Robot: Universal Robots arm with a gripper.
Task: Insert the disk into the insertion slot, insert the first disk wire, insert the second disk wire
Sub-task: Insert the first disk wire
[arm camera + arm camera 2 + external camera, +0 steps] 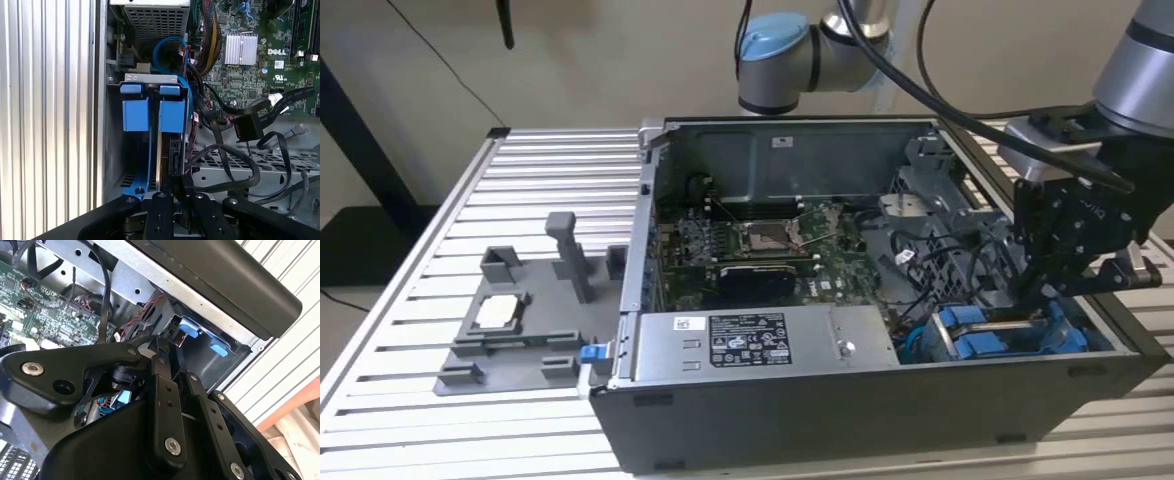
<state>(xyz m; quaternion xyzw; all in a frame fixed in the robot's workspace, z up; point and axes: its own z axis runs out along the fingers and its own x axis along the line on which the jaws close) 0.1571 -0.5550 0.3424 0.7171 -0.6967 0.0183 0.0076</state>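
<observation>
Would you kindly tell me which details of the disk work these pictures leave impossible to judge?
1. Depth of the blue disk carrier in the insertion slot: in the exterior view, the gripper stands in front; in the first wrist view, its links cover the carrier's near end.
2. The disk's sockets: first wrist view, behind the carrier and the black cables.
3. Slot interior: second wrist view, behind the gripper's body.

The claw [1034, 308] touches the blue-framed disk [994, 338] inside the case [854, 410].

Pincer [175, 176] clearances: blue drive brackets [155, 112] just ahead; black cables [225, 165] crowding one flank; case wall [112, 165] near the other. Free passage: upward, through open case [787, 123] top.
</observation>
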